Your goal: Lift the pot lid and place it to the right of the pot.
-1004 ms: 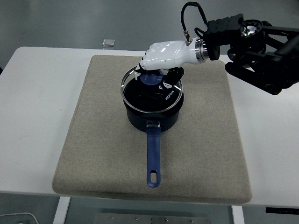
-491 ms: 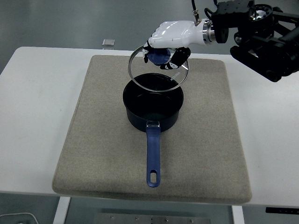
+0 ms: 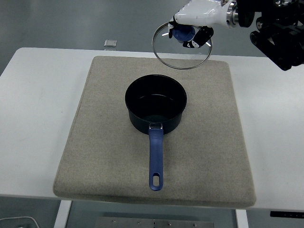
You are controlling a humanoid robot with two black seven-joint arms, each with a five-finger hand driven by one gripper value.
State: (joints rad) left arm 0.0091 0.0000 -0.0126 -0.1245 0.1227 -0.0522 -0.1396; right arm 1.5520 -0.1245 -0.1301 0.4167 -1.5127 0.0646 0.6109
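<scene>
The pot sits on the mat, below the right hand and to its left in the head view. Its mouth is open and its handle runs straight toward the table's near edge, so the long axis points away from the hand. The handle plays no part in the coming move.

The lid hangs beneath the hand, clear of the pot, tilted so that its glass disc faces partly toward the camera. Its rim overlaps the mat's far edge in the picture, but the lid is in the air and touches nothing except the hand.

The right hand is clamped on the lid's blue knob; the fingers curl under and around it from above. The arm enters from the right edge.

The left arm is out of view, so the right hand is the only one available for the placement.

Governing relation: the target spot, bare mat to the right of the pot, lies below the hand, nearer the camera, and slightly to the hand's right. The lid is already off the pot and well above it. Judged from this, the remaining travel is mainly downward and toward the near edge, with a small shift rightward. The lid should be levelled before contact so that its rim lands flat on the mat.
</scene>
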